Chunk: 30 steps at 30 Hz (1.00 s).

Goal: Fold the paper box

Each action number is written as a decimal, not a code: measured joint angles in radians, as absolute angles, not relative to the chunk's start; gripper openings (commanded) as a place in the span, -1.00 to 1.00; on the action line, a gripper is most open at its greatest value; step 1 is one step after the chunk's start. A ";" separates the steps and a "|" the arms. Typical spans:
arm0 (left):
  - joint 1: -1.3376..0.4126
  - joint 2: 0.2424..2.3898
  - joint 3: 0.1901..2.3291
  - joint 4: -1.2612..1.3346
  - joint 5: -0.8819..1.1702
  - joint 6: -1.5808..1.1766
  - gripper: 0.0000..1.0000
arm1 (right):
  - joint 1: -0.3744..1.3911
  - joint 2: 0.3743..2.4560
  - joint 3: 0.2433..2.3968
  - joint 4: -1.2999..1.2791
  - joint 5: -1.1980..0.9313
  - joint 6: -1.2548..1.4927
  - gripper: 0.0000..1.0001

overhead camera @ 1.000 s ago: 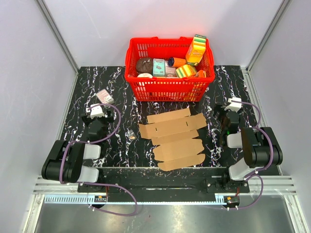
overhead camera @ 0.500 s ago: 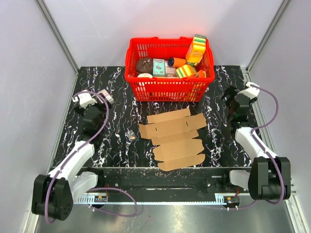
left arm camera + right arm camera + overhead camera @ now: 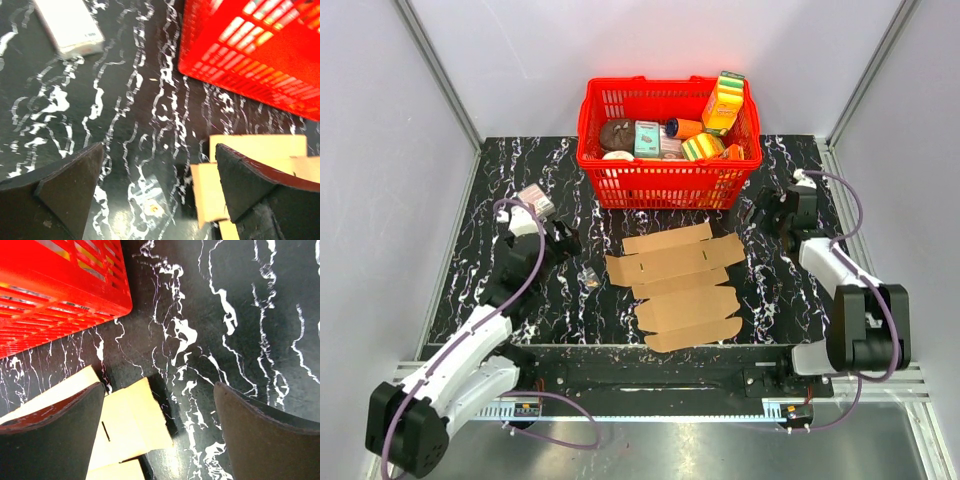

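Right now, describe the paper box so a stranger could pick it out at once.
Find the red basket at the back of the black marbled table. Just in front of it lies the paper box, flat and unfolded. It alone is plain brown card with flaps, unlike the basket's colourful packages.

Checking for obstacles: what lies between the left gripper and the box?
A small clear packet on the table just short of the box, ahead of the open left gripper; seen in left wrist and top views.
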<state>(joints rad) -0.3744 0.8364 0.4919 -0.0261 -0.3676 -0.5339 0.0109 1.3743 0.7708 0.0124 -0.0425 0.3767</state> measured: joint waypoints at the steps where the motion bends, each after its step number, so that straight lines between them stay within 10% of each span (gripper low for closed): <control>1: -0.401 0.826 0.488 -0.030 -0.362 -0.547 0.98 | 0.011 1.396 0.783 -0.001 -0.054 0.377 0.84; 30: -0.520 0.966 0.478 -0.001 -0.216 -0.554 0.98 | 0.011 1.616 0.807 -0.079 -0.360 0.410 -0.20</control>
<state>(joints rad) -0.5201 0.9661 0.4782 -0.0013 -0.2157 -0.5545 0.0109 1.6157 0.8070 -0.0788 -0.3599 0.4099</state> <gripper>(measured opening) 0.987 0.486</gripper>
